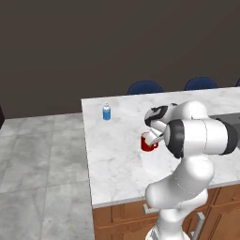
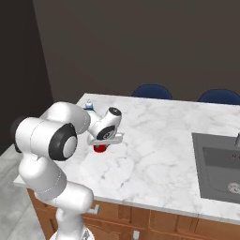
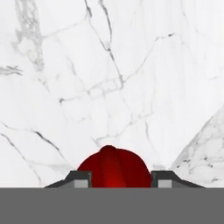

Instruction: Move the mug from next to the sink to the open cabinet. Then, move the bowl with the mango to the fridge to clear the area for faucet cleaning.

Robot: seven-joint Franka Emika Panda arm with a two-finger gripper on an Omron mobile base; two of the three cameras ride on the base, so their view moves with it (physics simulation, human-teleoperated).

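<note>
With the arm folded forward and the hand pitched down over the white marble bench [image 1: 112, 154], the claw [image 3: 115, 180] sits low around the mug [image 1: 149, 142], one finger [image 3: 79, 179] on each side of the red body. The gaps beside the fingers look nearly gone, but whether they are already pressing the mug or just short of it cannot be told.

The mug stands upright on the bench, well left of the sink [image 2: 216, 166], in open marble with nothing crowding it. That free space probably explains the slanted approach. A small blue bottle [image 1: 107, 112] stands apart toward the bench's far left corner, clear of the work.

Judgement: this is the grasp stage of the first step; the lift to the cabinet is not yet started.
</note>
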